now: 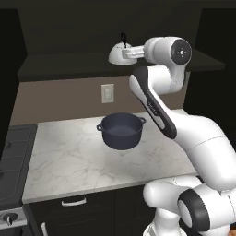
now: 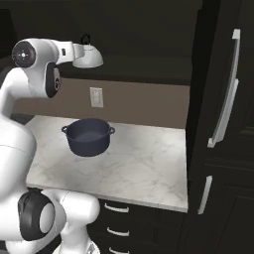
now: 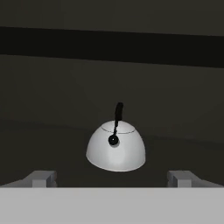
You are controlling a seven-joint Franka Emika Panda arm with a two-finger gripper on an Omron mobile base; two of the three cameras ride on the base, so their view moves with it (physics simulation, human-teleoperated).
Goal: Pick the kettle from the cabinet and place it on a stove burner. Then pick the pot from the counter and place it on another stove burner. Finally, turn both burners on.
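The small white-silver kettle (image 3: 116, 151) with a black handle and lid knob sits upright on the dark shelf of the open cabinet (image 1: 69, 67). My gripper (image 3: 113, 178) is open, level with the kettle and just short of it, one fingertip on each side of its base line. From the base views the hand (image 1: 131, 53) reaches toward the kettle (image 1: 117, 55), also seen as the kettle (image 2: 90, 58). The dark blue-grey pot (image 1: 120, 131) stands empty on the marbled counter (image 1: 64, 161) below. A corner of the black stove (image 1: 11, 156) lies at the left.
A wall outlet (image 1: 107, 93) is behind the pot. A tall dark panelled door with a long silver bar handle (image 2: 225, 89) stands at the right of the counter (image 2: 149, 163). Drawers with silver handles (image 2: 116, 208) run below it.
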